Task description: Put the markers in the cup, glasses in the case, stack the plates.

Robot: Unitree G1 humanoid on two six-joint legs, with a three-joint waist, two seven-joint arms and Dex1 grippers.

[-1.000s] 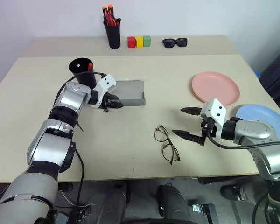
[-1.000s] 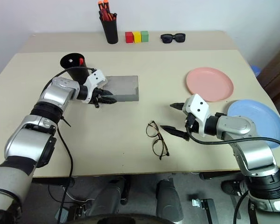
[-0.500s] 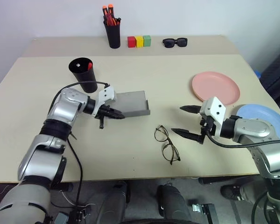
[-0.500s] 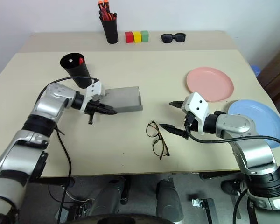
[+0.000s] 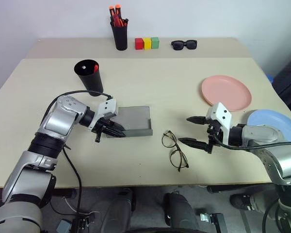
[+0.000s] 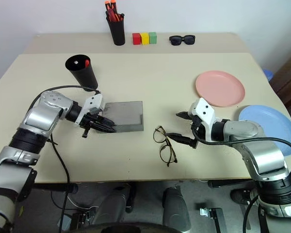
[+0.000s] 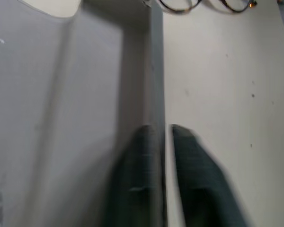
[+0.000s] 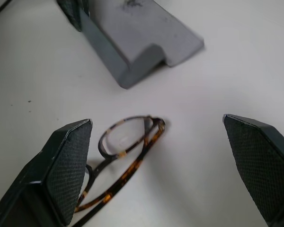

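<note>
Compared with the earlier frame, the grey case (image 5: 133,121) lies farther from the black cup (image 5: 88,77) and nearer the front of the table (image 5: 184,82), drawn back with the left gripper (image 5: 115,131). That gripper's two fingers straddle the case's near wall, one inside and one outside; whether they pinch the wall or merely flank it cannot be told. The right gripper (image 5: 193,130) hovers with its fingers spread wide just beside the wire-framed glasses (image 5: 173,149), which lie folded on the tabletop between the case and this gripper, untouched. A red marker end (image 5: 95,68) shows at the cup's rim. The salmon plate (image 5: 226,91) and the light blue plate (image 5: 276,124) lie apart near the right edge, the blue one overhanging it. Bare tabletop surrounds the glasses on all sides. Along the far edge stand a pen pot (image 5: 120,35), three coloured blocks (image 5: 147,43) and black sunglasses (image 5: 184,44).
</note>
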